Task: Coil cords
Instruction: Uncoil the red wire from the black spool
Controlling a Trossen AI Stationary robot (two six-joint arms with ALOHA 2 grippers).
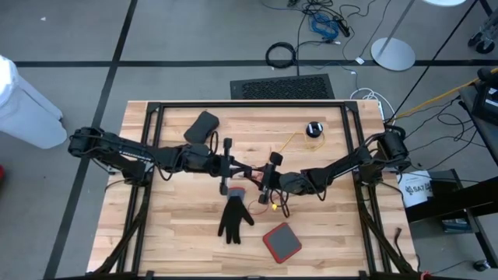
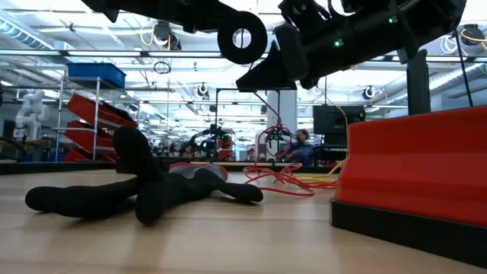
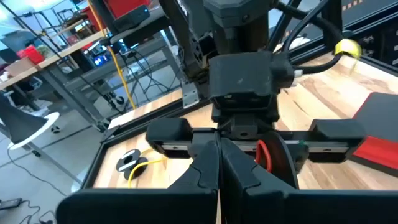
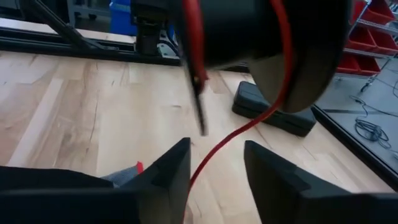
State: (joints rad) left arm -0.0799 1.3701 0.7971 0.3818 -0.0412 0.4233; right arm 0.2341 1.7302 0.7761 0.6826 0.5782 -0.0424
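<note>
— Yellow cord (image 1: pixel 292 141), thin as string, runs across the wooden counter (image 1: pixel 179 233) from a small round black puck (image 1: pixel 313 129) towards the two hands. The puck sits well beyond the right hand (image 1: pixel 268 183), out on its far side.

— And there's a red cord (image 4: pixel 249 127) in play too?

— Yes, it hangs down in a loose curve right through the gap of the right hand. Those fingers (image 4: pixel 168 171) stand apart and nothing is pinched; the cord simply passes between them. More red and yellow cord lies in a loose tangle on the wood under that hand.

— The left hand (image 1: pixel 226 167)?

— Fingers pressed together, hovering nose to nose with the right hand, just beside it. Whether it has any cord nipped in there, I cannot tell.

— Any boxes about?

— A black case (image 1: pixel 202 126) lies flat just behind the left hand, lid down, contents hidden.

— What else crowds them?

— A black glove (image 1: pixel 233 218) sprawls palm-down on the near side of both hands, its cuff almost beneath them and close to the cord tangle. Near the glove, on the right hand's side, lies a square dark grey pad with a red rim (image 1: pixel 282 242), apart from the cords.
</note>
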